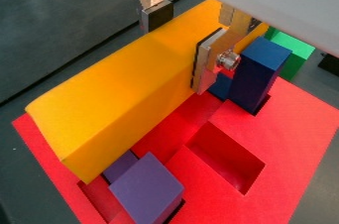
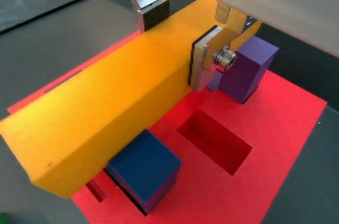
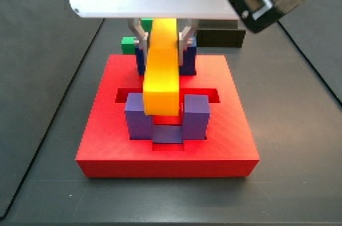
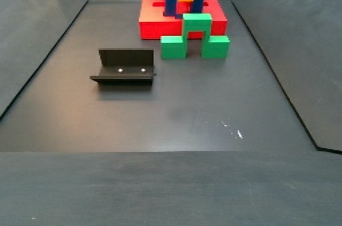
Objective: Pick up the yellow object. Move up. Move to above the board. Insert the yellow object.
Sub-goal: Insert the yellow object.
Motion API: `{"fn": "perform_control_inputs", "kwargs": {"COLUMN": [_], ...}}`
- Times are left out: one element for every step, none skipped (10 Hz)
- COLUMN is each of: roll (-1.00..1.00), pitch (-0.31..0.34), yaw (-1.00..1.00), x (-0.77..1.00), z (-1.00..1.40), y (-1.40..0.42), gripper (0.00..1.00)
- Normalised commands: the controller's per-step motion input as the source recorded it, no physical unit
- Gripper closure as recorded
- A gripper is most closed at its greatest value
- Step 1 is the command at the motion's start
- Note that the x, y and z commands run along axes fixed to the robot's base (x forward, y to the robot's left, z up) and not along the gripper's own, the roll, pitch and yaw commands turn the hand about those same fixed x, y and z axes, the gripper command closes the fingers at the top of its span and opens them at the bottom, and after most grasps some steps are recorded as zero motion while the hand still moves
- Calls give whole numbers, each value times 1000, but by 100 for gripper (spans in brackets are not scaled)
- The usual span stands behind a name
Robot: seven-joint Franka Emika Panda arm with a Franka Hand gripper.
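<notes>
Nearest the camera in a side view, bare dark surface (image 4: 174, 120) is recorded, with the fixture (image 4: 123, 67) standing on it well apart from the work. Beyond it a green block (image 4: 195, 36) is seen just in front of the board (image 4: 151, 14).

On the board (image 3: 167, 155), a blue post (image 3: 170, 119) is noted at the near edge and a purple post (image 3: 189, 58) towards the far edge. The yellow bar (image 3: 163, 65) is found lengthways between the posts, over the central channel; it hangs above, not yet seated. A rectangular recess (image 1: 228, 155) in the red slab lies open beside it.

The end effector (image 1: 185, 38) is seen pinching the yellow bar across its narrow width, near the middle rather than an end, with one silver finger (image 1: 209, 61) flat against the bar's side face and the other (image 2: 150, 5) against the opposite side.

The bar is judged rigid, smooth-faced and probably light, with no fragility apparent. Its flat parallel sides are judged well suited to the pads. An off-centre hold is judged liable to let the long free end droop or pivot; this hold near mid-length is steadier.
</notes>
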Motion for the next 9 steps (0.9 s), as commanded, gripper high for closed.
{"fn": "perform_control_inputs", "kwargs": {"roll": [114,101,113,124,141,146,127,117,114], "pitch": [0,0,14,20,21,6,0,0,0], "yaw": [0,11,34,37,40,0,0,-9,0], "x": [111,320,386,363,314,37,0,-66,-37], "z": [-149,-83,-51,-57,-69,-100,-80,-89,-120], "y": [-46,-69,-51,-46,-34,-20,0,0,0], "gripper": [100,100,100,100,100,100,100,100,100]}}
